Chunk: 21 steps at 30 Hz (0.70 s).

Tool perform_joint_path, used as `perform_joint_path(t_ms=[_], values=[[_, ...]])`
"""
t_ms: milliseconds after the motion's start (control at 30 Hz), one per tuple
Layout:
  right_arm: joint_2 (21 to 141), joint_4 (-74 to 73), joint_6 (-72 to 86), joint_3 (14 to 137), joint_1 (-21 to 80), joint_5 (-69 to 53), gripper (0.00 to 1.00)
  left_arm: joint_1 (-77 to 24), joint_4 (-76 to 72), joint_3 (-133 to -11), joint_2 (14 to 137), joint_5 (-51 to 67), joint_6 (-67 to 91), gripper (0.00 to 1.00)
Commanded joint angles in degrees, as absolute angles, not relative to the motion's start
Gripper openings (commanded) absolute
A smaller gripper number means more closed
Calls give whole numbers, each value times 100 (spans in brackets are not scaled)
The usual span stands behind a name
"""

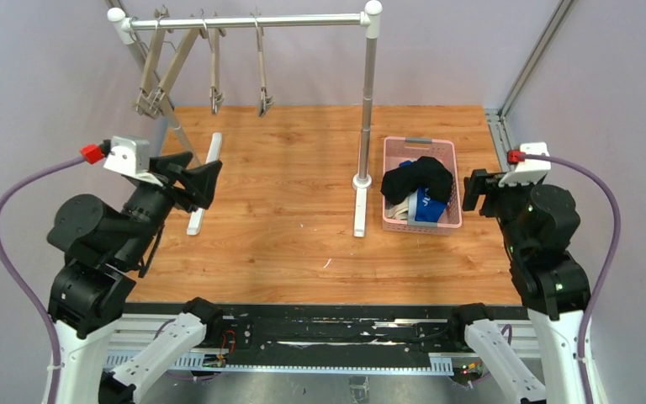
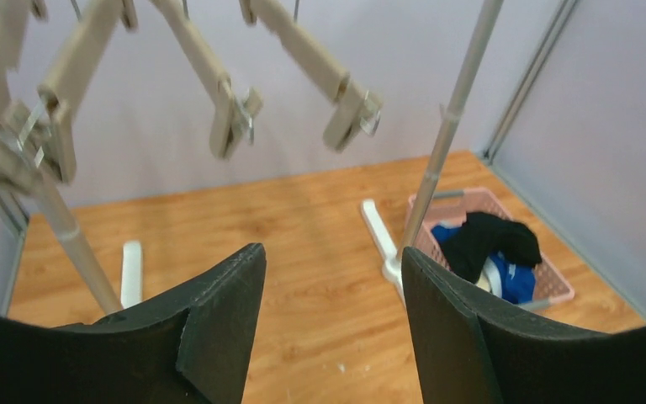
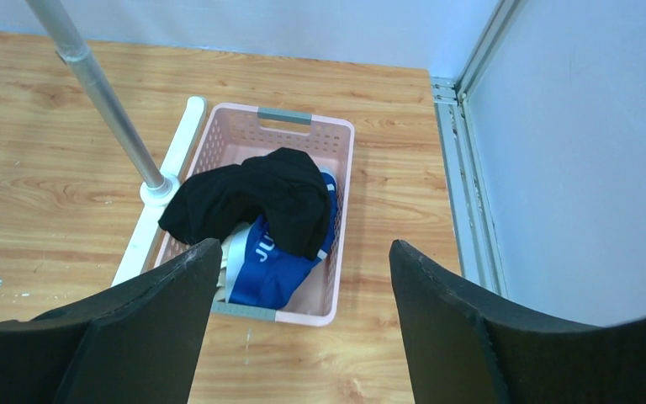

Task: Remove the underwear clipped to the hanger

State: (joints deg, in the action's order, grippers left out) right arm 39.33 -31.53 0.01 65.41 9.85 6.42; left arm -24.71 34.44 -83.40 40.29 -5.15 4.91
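My left fingers are spread wide with nothing between them, and so are my right fingers. The underwear lies heaped in the pink basket at the right of the tabletop. None of it is on the hangers, whose clips dangle bare from the rail.

The job looks done to me, so the risk lies in any further move. A careless left swing could knock the light wooden hangers or the thin metal post. The right could snag the black brief, which spills over the basket's rim, and drag it out.

The cloth is soft and limp, and the blue brief carries white lettering. The basket is stiff perforated plastic, and the tabletop is smooth wood-grain.
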Motion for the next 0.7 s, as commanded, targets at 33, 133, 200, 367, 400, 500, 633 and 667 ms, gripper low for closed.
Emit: perform_joint_path(t_ms=[33,133,200,367,400,500,633,667], values=[[3418,-3684,13,6248,907,765,75,-2447,3644,-7328,3204,-959,659,68],[3144,-3700,53,6015,907,791,75,-2447,3783,-6851,2757,-1380,713,68],[2956,-3687,143,5836,909,875,75,-2444,3837,-6572,2489,-1545,740,68],[2714,-3639,240,5617,912,938,76,-2446,3981,-6171,2154,-1676,814,68],[2708,-3643,252,5616,912,937,76,-2444,4008,-6133,2133,-1678,824,68],[2692,-3695,276,5603,913,995,76,-2445,4136,-5978,2059,-1779,863,68],[2692,-3758,264,5560,913,1086,76,-2448,4221,-5675,1780,-1944,975,68],[2685,-3760,255,5539,911,1089,76,-2452,4238,-5621,1719,-1977,1010,68]])
